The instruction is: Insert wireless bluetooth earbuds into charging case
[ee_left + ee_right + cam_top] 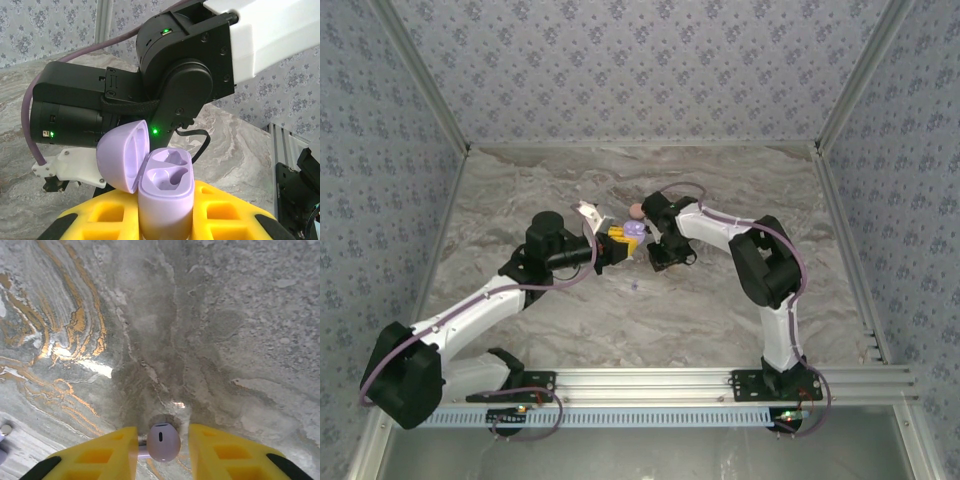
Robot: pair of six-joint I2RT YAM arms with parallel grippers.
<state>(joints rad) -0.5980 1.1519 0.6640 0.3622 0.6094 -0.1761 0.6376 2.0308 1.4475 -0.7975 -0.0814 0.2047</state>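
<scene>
Left arm point(470, 305) bent inward (jaws closed)

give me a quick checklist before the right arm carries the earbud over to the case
1. left gripper shut on the charging case: ok
2. lid flipped open: ok
3. both sockets empty: ok
4. earbud sits between the fingers of the right gripper: ok
5. earbud firmly pinched, not loose: not ok
</scene>
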